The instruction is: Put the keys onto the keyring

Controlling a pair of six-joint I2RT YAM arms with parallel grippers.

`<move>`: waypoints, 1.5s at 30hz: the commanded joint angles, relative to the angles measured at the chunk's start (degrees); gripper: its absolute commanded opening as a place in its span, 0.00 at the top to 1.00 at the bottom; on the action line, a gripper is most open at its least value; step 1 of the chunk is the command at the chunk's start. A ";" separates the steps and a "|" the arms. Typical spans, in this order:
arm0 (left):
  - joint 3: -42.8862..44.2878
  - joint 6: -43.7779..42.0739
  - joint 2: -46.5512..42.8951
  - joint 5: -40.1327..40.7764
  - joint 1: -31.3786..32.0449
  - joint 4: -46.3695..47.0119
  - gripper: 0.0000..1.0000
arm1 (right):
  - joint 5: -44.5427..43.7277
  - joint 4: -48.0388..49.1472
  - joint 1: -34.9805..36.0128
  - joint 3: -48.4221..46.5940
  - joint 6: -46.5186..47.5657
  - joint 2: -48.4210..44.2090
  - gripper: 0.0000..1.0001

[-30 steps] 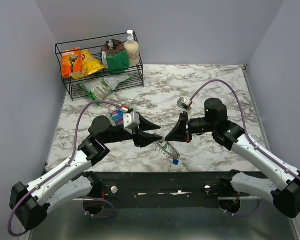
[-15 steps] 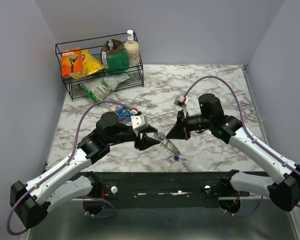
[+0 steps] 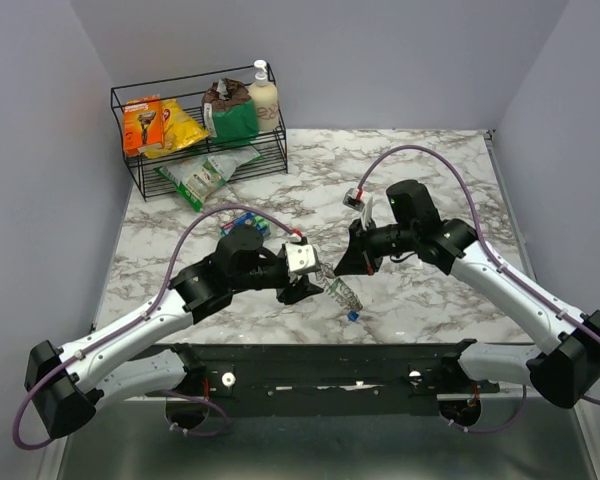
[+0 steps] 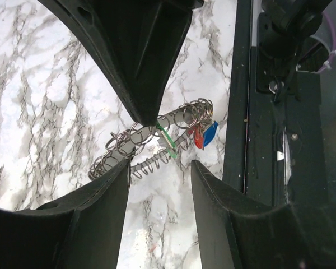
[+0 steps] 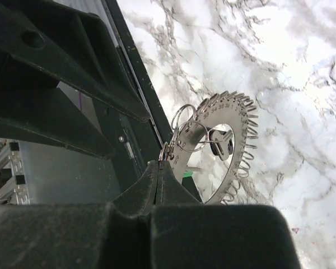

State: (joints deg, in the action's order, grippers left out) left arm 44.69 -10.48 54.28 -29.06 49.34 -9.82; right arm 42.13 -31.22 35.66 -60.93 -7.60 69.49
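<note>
Left wrist view gives the clearest look at the keyring [image 4: 151, 140]: a big metal ring fringed with wire loops, held up slantwise above the marble bench [image 4: 45, 84], just beside the black front rail [image 4: 257, 140]. The keys [image 4: 204, 134] bunch at its right end, blue and red heads together, with a green one nearer the middle. The right hand [image 4: 150, 119] comes down from above as a closed wedge onto the ring. In the right wrist view its two halves are pressed together on a small split loop at the ring's rim. The left hand [image 4: 159, 163] stands half open, its fingers [image 4: 89, 213] apart with some of the ring's wire loops in the gap and the fingertips right at the ring's near edge (touching or not, I cannot tell). Top external view puts the ring between the two hands near the bench's front edge. A stocked wire rack [image 3: 200, 150] sits well apart at the far left corner.
</note>
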 commanded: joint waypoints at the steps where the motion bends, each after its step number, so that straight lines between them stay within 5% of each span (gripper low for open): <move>1: 1.28 -2.79 1.26 3.30 1.28 -1.34 0.45 | -2.75 -5.16 -0.06 -3.32 0.65 0.82 0.99; 6: 0.49 -2.18 2.93 7.17 4.26 1.02 0.55 | -5.39 -9.03 -0.06 -5.51 1.18 2.05 0.99; 24: 0.75 -0.15 9.26 19.56 11.04 8.06 0.53 | -6.62 -12.46 -0.06 -7.81 1.09 3.19 0.99; 37: 1.37 0.37 12.16 18.95 11.21 9.47 0.52 | -6.36 -11.67 -0.15 -7.36 1.09 2.31 0.99; 45: 1.72 0.81 13.48 20.27 11.39 10.78 0.62 | -5.57 -11.14 -0.06 -6.66 0.65 1.96 0.99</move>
State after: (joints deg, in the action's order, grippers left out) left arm 44.58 -10.22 67.33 -10.90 60.16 -2.02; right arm 35.20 -43.18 35.66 -67.20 -6.57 73.03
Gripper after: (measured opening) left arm 0.423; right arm 0.013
